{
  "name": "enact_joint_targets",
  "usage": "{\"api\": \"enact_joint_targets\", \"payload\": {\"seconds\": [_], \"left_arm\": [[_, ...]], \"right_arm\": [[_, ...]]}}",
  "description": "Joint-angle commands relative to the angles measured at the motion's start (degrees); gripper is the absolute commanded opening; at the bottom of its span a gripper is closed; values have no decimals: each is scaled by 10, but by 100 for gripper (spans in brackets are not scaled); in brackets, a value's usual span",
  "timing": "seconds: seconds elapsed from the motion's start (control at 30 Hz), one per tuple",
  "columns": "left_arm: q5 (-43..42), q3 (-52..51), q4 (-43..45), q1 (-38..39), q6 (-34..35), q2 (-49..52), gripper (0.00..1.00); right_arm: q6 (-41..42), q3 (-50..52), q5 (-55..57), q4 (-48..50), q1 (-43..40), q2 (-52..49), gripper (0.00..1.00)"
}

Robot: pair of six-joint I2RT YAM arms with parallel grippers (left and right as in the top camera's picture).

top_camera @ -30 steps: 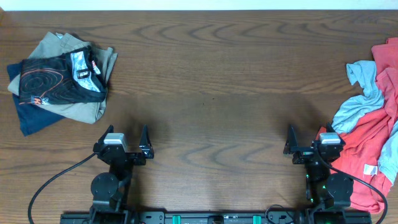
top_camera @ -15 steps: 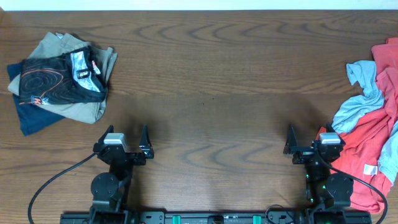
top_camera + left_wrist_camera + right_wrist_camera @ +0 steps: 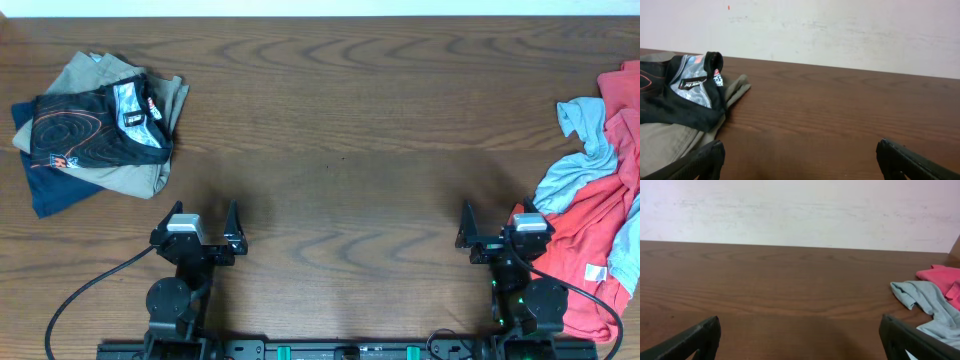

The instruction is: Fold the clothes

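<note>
A crumpled heap of clothes lies at the table's right edge: a coral-red T-shirt (image 3: 600,240) with a white tag (image 3: 596,273), and a light-blue garment (image 3: 585,150) draped over it. The right wrist view catches the light-blue garment (image 3: 927,297) and a bit of the red T-shirt (image 3: 940,275) at far right. My right gripper (image 3: 493,215) (image 3: 800,325) stands open just left of that heap, holding nothing. Near the front left, my left gripper (image 3: 205,215) (image 3: 800,150) is open over bare wood.
A folded stack sits at the back left: a black garment with orange print (image 3: 85,125) (image 3: 680,100) on a khaki one (image 3: 130,175) (image 3: 665,140) and a navy one (image 3: 55,190). The brown wooden table (image 3: 340,120) ends at a pale wall (image 3: 800,210).
</note>
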State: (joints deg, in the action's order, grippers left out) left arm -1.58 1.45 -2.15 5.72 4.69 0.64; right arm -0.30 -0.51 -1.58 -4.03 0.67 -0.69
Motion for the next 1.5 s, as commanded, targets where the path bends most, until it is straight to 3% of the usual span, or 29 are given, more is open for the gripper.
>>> {"api": "enact_joint_targets", "payload": {"seconds": [0.0, 0.8, 1.1, 1.47], "left_arm": [[-3, -12, -18, -3, 5, 1, 98], [-3, -12, -16, -3, -3, 1, 98], [-4, -12, -17, -3, 0, 1, 98], [-29, 78, -123, -3, 6, 86, 98]], "right_arm": [[-4, 2, -3, 0, 7, 3, 99], [-10, 2, 12, 2, 7, 3, 99], [98, 0, 7, 2, 7, 3, 99], [99, -103, 44, -139, 7, -44, 99]]}}
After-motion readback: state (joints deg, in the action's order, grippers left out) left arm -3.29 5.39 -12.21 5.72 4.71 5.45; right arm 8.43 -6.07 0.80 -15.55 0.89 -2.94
